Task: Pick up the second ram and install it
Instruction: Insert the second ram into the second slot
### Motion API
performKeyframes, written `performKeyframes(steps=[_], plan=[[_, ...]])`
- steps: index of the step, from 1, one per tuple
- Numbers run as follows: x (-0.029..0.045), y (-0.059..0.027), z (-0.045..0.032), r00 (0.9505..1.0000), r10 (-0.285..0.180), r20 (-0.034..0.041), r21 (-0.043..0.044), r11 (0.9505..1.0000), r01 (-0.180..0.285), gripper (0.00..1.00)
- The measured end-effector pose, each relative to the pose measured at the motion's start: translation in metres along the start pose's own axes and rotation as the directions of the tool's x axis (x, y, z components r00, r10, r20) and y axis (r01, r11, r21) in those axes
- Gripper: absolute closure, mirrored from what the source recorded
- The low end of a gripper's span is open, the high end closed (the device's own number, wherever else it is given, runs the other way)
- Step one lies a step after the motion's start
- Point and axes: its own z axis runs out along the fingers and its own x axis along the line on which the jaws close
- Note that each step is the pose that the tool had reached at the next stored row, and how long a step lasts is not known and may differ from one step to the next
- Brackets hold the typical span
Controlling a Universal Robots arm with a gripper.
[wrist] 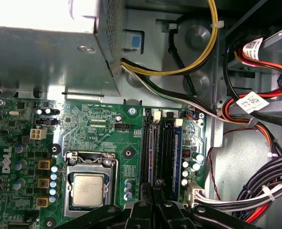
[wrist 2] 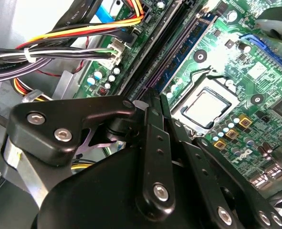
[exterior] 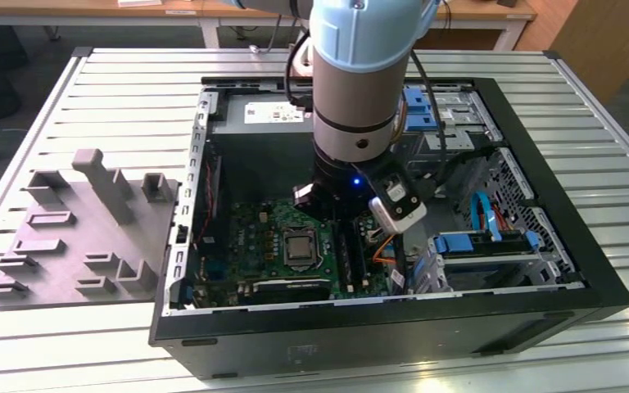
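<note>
Black linkage of the pincer [wrist 2: 153, 98] sits closest to the lens in both wrist views, fingers drawn in tight. Pincer is clenched; the top edge of the second ram [wrist 2: 187, 45] runs straight in between the fingertips, so it reads as gripped on the stick.

Second ram: dark blue, small chips on its face, standing on edge in the row of memory slots [wrist: 165, 143], on the row's processor side. Can't tell whether it is pushed fully home. In the first wrist view it is a thin bluish line leading from the fingertips along the slots.

Processor socket [wrist: 88, 188] with its silver lid is just beside the slots on the green board [wrist: 107, 124]. On the slots' other side is a cable bundle [wrist 2: 59, 52] of black, yellow, orange and red wires, with white connectors plugged in near the board edge. A grey perforated metal box [wrist: 45, 52] is beyond the board's far edge.

Exterior view: the arm [exterior: 359, 74] comes straight down into the open computer case [exterior: 609, 295], which lies on its side on the slatted metal bench [exterior: 128, 82]. The pincer is low over the board, on the exterior view's right of the socket. Blue drive brackets [exterior: 484, 241] are in the case on the exterior view's right. A grey fixture [exterior: 74, 237] with upright pegs lies on the bench just beside the case, on the exterior view's left.
</note>
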Motion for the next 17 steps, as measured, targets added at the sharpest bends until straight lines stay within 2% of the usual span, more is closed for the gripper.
performKeyframes(steps=[17], plan=[[0.0000, 0.0000, 0.0004, 0.9997, 0.025, 0.0009, 0.0014, 0.9997, -0.025, 0.87]])
